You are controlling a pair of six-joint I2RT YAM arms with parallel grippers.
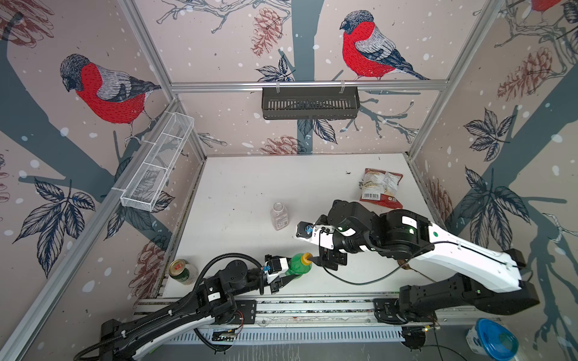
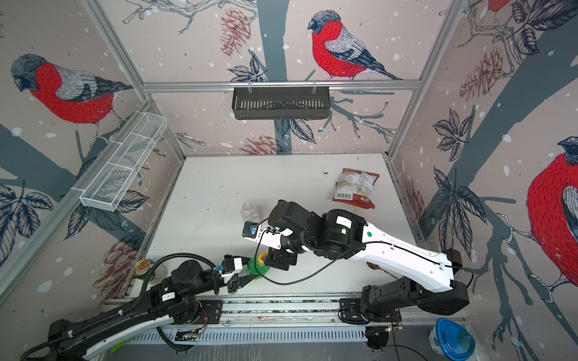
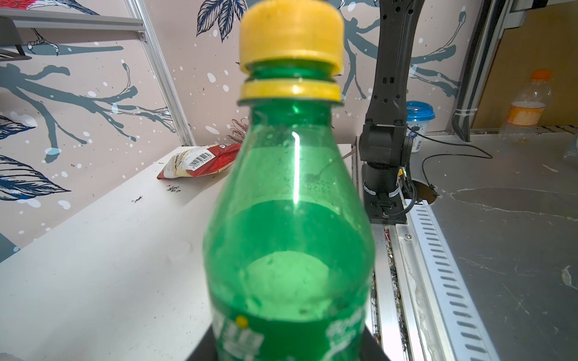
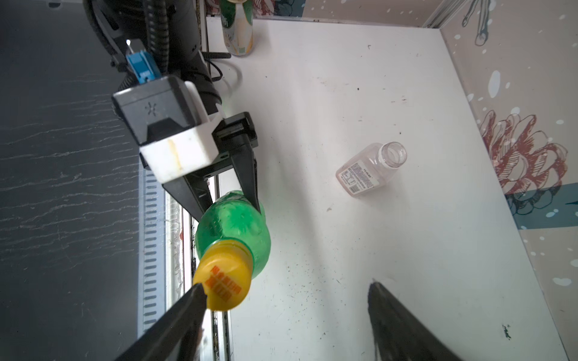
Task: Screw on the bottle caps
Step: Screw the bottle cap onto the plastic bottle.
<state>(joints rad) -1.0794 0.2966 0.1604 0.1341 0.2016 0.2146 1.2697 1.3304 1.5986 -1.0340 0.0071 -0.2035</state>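
Left gripper (image 4: 231, 211) is clamped on the body of the green bottle (image 3: 287, 218), at the front edge of the table (image 1: 244, 187) by the rail. Right gripper (image 4: 286, 287) is spread wide and holds nothing. One finger (image 4: 187, 306) is close above the yellow cap (image 3: 292, 34); the other is well off to the side.

The cap is on the neck but not down: green thread shows between it and the yellow ring, and it looks slightly crooked to me. I'd call this step half done.

The clear bottle (image 4: 372, 168) stands uncapped mid-table, apart from both arms. I can't see a white cap in any view.

Risks as I see them:
- The jaws are off-centre over the cap, so if I close now the nearer finger shoves it sideways and it pops off or cross-threads.
- A loose cap could drop into the rail slot right below.
- The bottle wall is thin, so it may twist inside the left grip once I apply torque.

Drink can (image 1: 180, 271) and snack packet (image 1: 381, 187) are out of the way.
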